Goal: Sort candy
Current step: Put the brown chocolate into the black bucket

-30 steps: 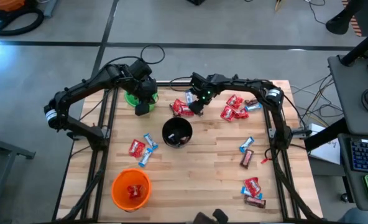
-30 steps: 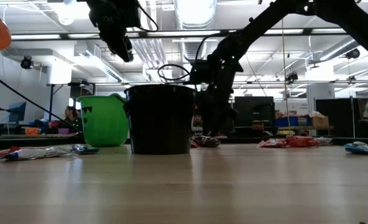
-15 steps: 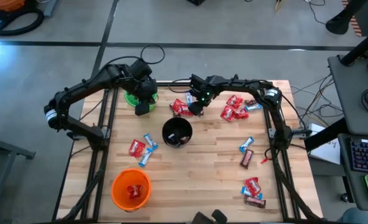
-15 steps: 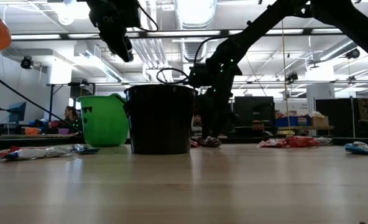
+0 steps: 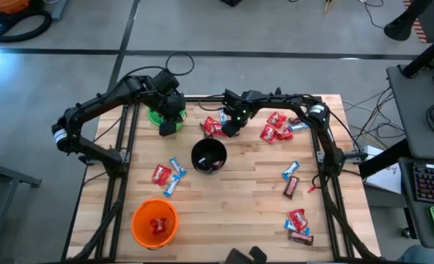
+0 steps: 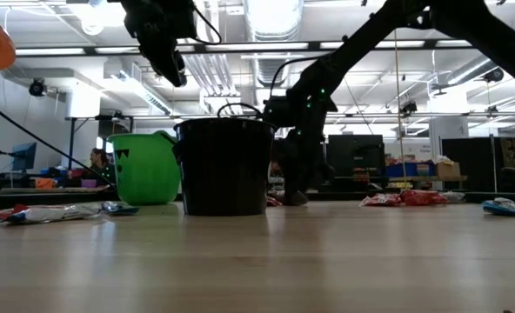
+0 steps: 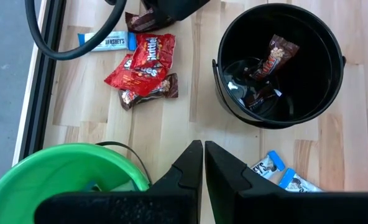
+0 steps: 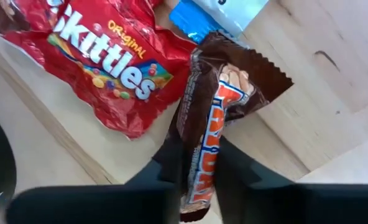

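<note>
This is a robotics lab or workshop; the pale wooden plank desk (image 5: 239, 198) sits in a black metal frame (image 5: 118, 176) on a grey concrete floor (image 5: 41, 213) crossed by black cables (image 5: 363, 18); behind it the low view shows long ceiling strip lights (image 6: 266, 45), exposed silver ducts (image 6: 270, 17), dark computer monitors (image 6: 353, 156) and cluttered benches (image 6: 414, 169); a black keyboard (image 5: 431, 180) lies on a side stand.

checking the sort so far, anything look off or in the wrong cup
Nothing stands out. The black cup holds only dark brown candy, the orange cup only red. The right gripper is shut on a brown bar.
</note>
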